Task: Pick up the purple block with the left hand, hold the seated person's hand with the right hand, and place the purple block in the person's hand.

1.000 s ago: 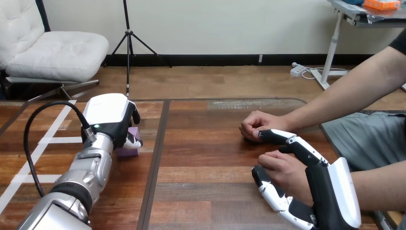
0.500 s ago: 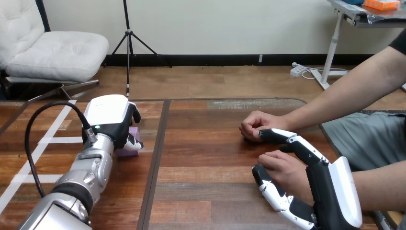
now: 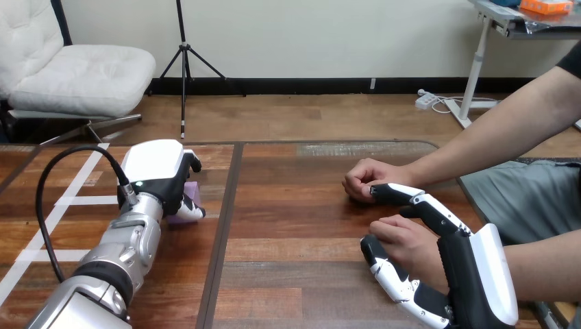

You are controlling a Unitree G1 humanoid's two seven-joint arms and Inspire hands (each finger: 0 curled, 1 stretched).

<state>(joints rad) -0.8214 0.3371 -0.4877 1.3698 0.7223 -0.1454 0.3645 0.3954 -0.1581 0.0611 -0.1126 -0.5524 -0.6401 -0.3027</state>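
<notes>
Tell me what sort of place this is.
Probably a robot testing bench: a wooden table, the robot's left hand opening around a purple block, its right hand in the air above a seated person's hand.

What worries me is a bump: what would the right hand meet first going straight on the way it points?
I can't tell, as depth is unclear: the right hand, above the person's nearer hand, lines up with the farther one in the picture, and its upper fingertip looks almost touching, but whether it is really close to it doesn't show.
</notes>
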